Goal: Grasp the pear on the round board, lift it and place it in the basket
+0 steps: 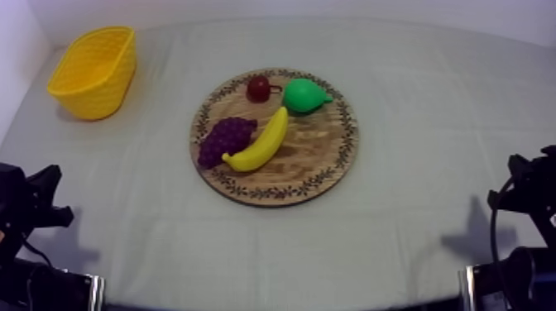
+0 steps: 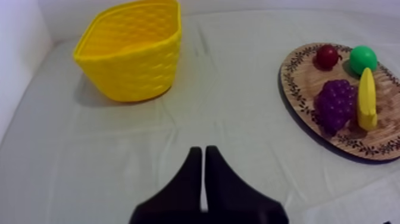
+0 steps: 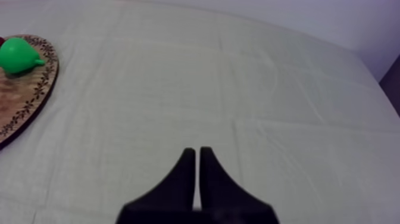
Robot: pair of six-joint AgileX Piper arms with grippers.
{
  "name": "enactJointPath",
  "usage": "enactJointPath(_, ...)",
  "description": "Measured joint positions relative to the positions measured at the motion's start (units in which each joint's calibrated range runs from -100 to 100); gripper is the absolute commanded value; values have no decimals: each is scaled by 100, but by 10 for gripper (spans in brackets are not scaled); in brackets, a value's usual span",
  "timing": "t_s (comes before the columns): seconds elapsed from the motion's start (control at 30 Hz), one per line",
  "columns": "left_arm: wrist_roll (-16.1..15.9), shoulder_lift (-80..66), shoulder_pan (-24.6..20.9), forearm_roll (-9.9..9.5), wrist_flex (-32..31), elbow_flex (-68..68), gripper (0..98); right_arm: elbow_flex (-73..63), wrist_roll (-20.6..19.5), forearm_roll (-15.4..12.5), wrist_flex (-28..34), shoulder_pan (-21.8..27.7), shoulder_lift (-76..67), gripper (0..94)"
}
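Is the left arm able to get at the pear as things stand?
Probably yes, from above: the pear lies uncovered on the board, though the small red fruit sits close beside it.

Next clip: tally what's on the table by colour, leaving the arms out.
Yellow: 2, the yellow basket and the banana
Green: 1, the pear
Purple: 1, the bunch of grapes
Red: 1, the small red fruit
Brown: 1, the wooden board
Total: 6
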Motion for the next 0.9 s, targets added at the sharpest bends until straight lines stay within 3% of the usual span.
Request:
enactJointPath(0.53,197,-38,73,-117,-111,121,2,0,6,0,-3,0,0,4)
enactJointPath(0.7,-143,613,223,130,-263,-156,0,0,4,0,-3,0,0,4)
enactJointPath(0.9,-817,1922,764,491,-319,-842,0,0,4,0,-3,0,0,4)
